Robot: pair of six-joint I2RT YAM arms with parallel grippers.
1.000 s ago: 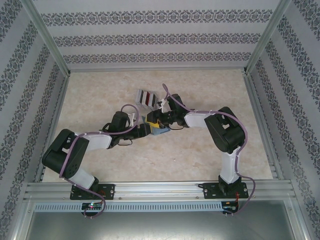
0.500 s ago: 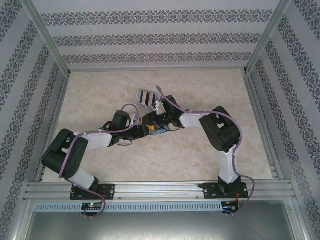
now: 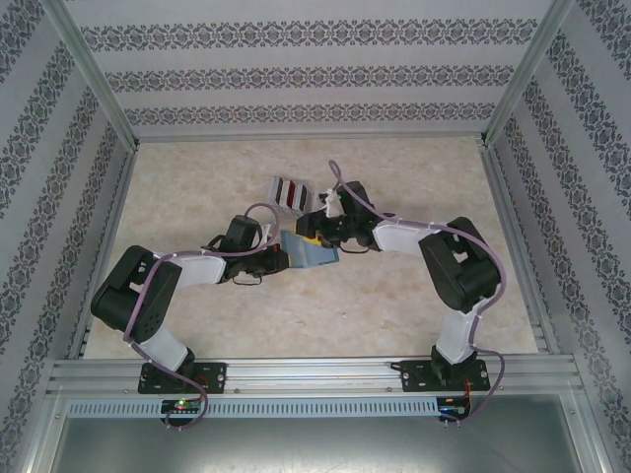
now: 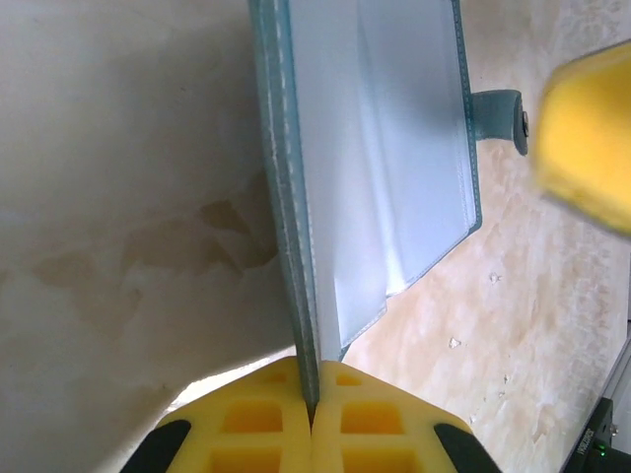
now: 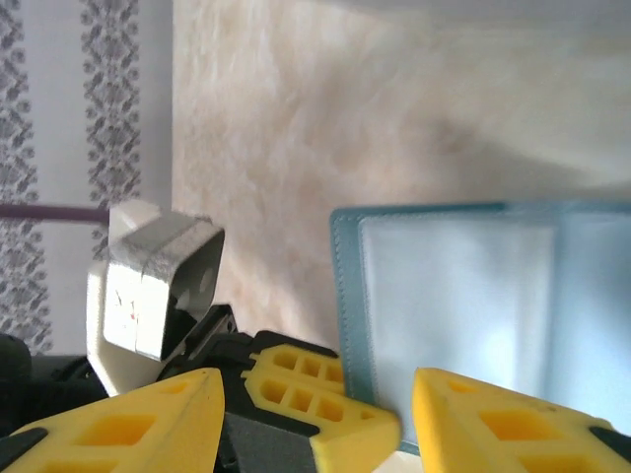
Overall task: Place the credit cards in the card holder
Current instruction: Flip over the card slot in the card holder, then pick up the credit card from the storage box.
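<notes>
While the left claw (image 4: 312,409) is shut tight on the thin edge of the holder (image 4: 385,168), the holder lies open like a little book in the middle of the table (image 3: 414,177). I cannot tell if it rests on the table or hangs just above it.

The right claw (image 5: 317,404) is open and holds nothing. It sits right by the holder's far edge, with its two yellow fingers spread wide.

The cards (image 3: 293,189) stand on their edges in the rack (image 3: 275,187). They lie just past the right claw, on the far side from the holder. They look like thin black, white and red strips, and their long sides point away from the arms, a bit slanted. The right arm is the nearer one, so I think it is the one to fetch a card.

The holder is soft and blue-green, with stitches along its rim and a small strap (image 4: 498,103) on one side. Inside it is pale, smooth and a bit shiny. The cards look flat and stiff. The rack is grey-white with ridges. The table top looks like smooth, pale stone.
</notes>
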